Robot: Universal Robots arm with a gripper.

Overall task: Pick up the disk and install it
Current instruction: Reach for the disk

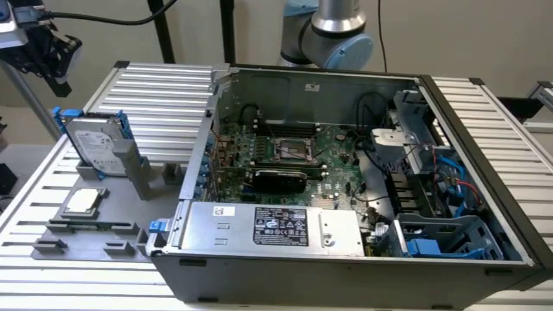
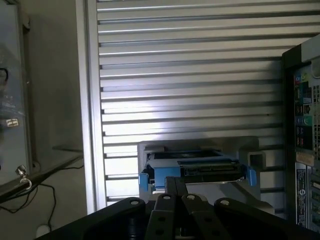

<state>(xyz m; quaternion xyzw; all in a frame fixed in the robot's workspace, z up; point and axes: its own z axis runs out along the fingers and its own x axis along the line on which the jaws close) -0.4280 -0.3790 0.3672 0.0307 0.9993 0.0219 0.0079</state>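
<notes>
An open computer case [image 1: 346, 168] lies on a ribbed aluminium tabletop [image 1: 164, 91]. Inside the case, a green motherboard [image 1: 294, 152] covers its middle. A large silver box with a black label [image 1: 276, 227] sits along the case's near wall. A blue plastic cage [image 1: 449, 240] fills its near corner on the exterior view's right. Just outside the case, on the exterior view's left, a grey fixture [image 1: 95, 227] carries a small square silver chip [image 1: 82, 201].

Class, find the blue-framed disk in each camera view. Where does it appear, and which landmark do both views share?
Exterior view: the disk stands upright in a grey holder at the exterior view's left.
Wrist view: the disk is seen edge-on, just beyond the gripper.
Shared landmark: the ribbed metal table behind the disk.
</notes>
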